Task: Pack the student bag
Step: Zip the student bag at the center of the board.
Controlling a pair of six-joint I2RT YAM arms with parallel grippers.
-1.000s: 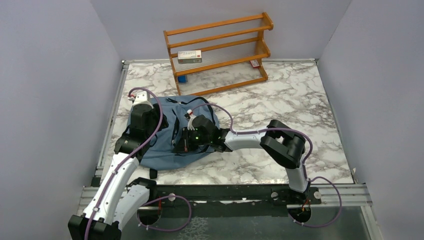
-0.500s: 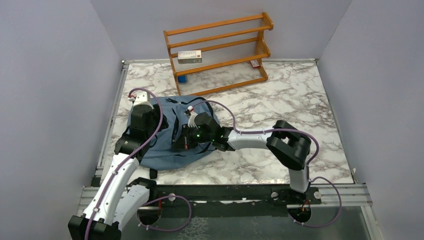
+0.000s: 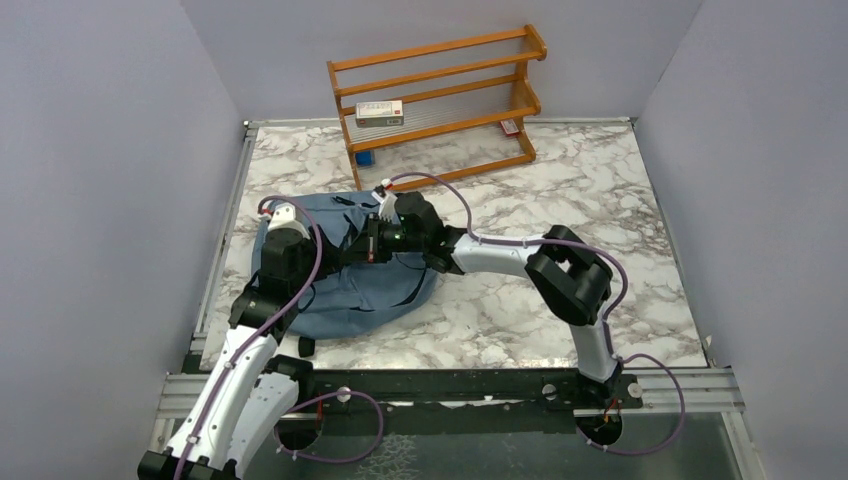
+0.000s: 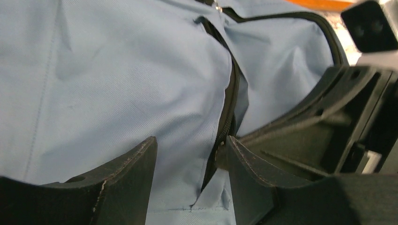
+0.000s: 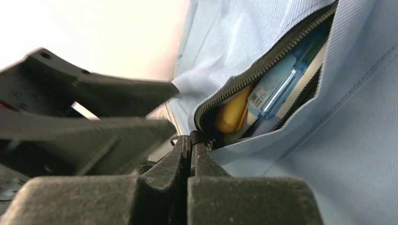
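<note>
**Student bag: pocket zip in hand, contents aboard**

- Location: the student bag (image 3: 340, 290) lies flat on the table (image 3: 520, 300), left of centre, in front of the wooden rack (image 3: 440, 100).
- Lie: long axis runs roughly left to right. The rounded end faces right.
- Right claw (image 5: 190, 145): pressed together, pinching the zipper pull (image 5: 200, 137) at the end of the pocket opening.
- Left claw (image 4: 190, 145): spread, its fingers astride a fold of fabric beside the zipper (image 4: 229, 101).
- Pocket contents: a yellow item (image 5: 230, 112) and a blue pen (image 5: 281, 79) show through the gap.
- Step, as judged: closing the pocket.
- Next move calls for: a steady pull along the zip line, with the fabric kept taut.
</note>
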